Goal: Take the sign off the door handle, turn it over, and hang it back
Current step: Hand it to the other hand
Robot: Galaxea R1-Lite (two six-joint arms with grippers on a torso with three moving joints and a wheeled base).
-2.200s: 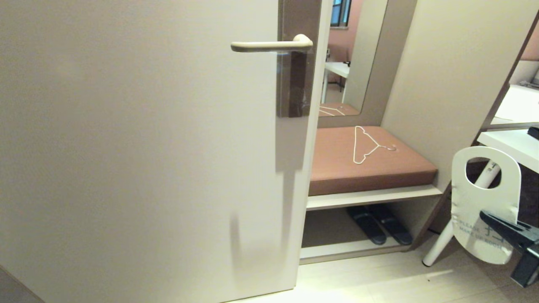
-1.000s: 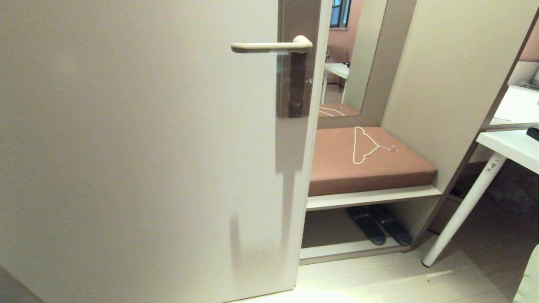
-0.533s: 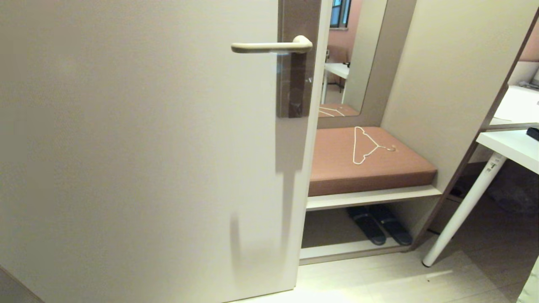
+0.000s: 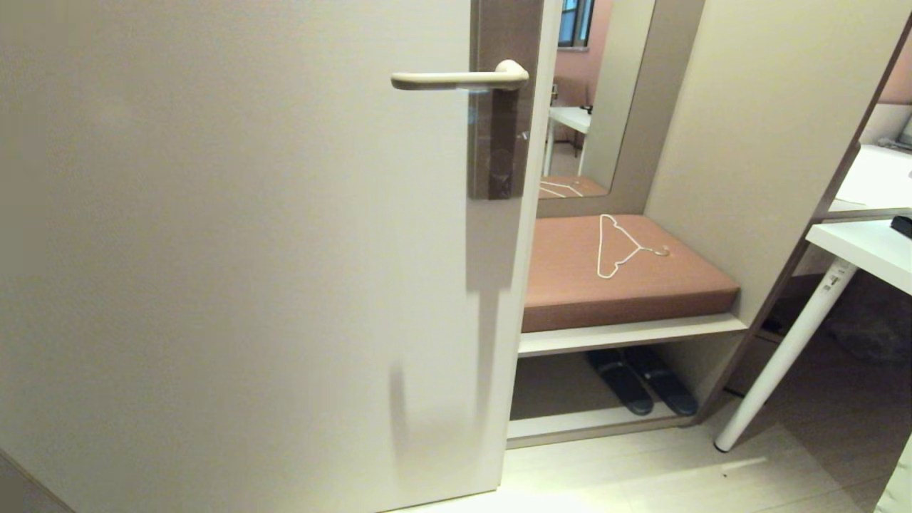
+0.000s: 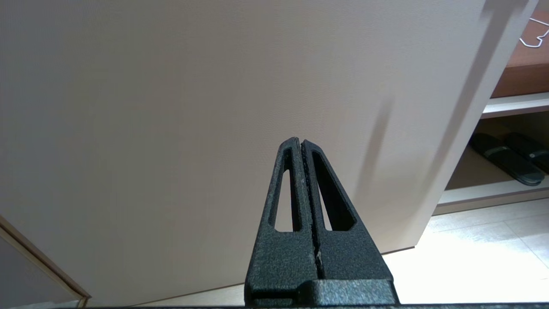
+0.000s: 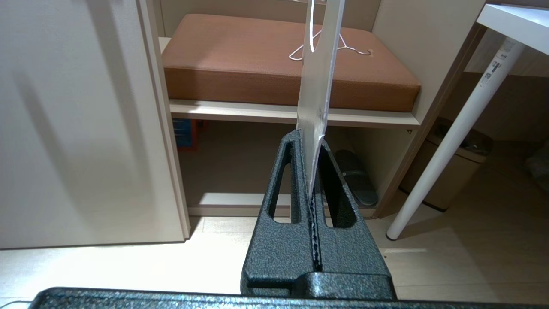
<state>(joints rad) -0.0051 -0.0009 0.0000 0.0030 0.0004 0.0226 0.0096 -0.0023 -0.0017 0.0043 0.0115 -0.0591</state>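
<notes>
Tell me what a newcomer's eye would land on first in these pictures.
First comes the bare door handle, jutting from its brown plate near the top of the big pale door with nothing hanging on it. Next is the sign, seen edge-on and clamped in the shut right gripper low in front of the brown bench cushion, where a white wire hanger lies. The left gripper is shut and empty, facing the door.

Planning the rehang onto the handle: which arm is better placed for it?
Probably the right: the right gripper is shut on the sign; the left gripper is shut, empty; the door handle is bare.
</notes>
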